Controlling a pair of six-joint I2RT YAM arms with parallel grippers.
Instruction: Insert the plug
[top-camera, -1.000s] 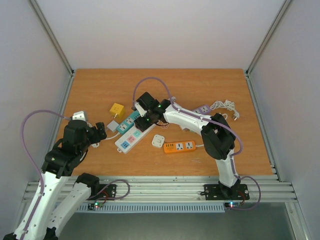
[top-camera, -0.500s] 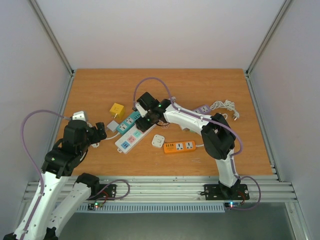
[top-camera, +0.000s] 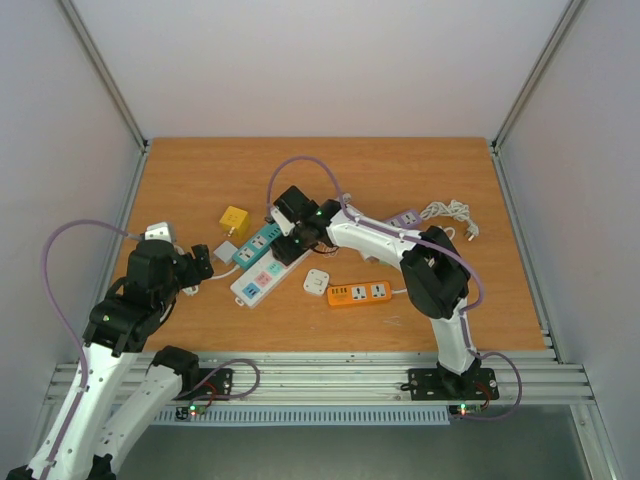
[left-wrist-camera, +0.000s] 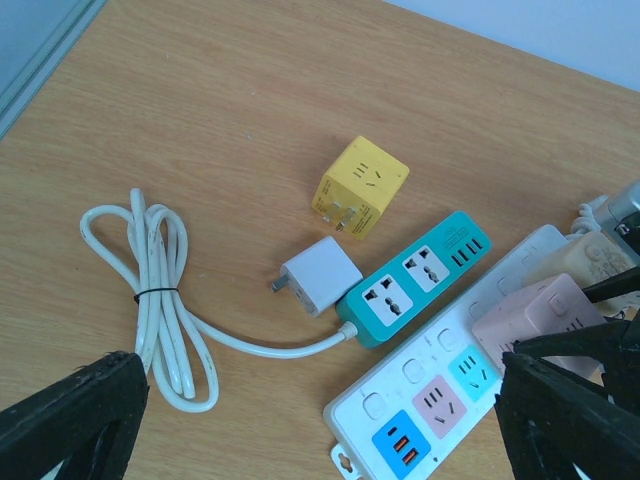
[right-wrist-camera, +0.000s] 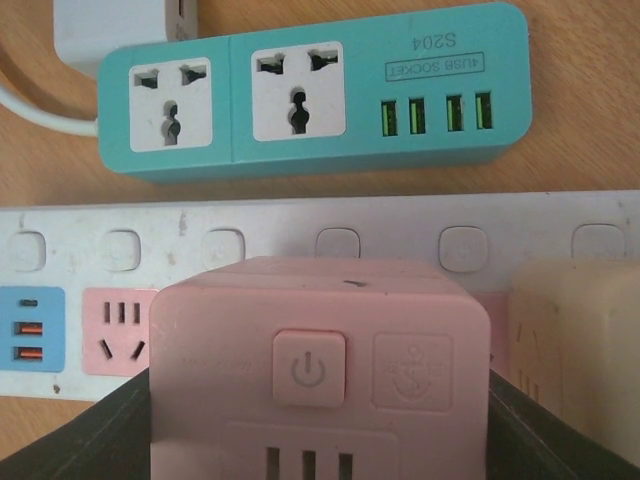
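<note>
From above, left pincer (top-camera: 203, 262) wide open, left of the white power strip (top-camera: 262, 277), left wrist view, yellow cube (left-wrist-camera: 360, 186) beyond the strip, right wrist view, right pincer (right-wrist-camera: 320, 440) gripping pink plug (right-wrist-camera: 320, 330) directly over the strip

Overhead and close wrist views share white strip (right-wrist-camera: 400, 215).

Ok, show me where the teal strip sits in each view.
Top external: teal strip centre-left on the table, right of the yellow cube.
Left wrist: teal strip right of centre, below the yellow cube.
Right wrist: teal strip across the top, above the pink plug.
Shared landmark: the white strip lying alongside it in all three.
</note>
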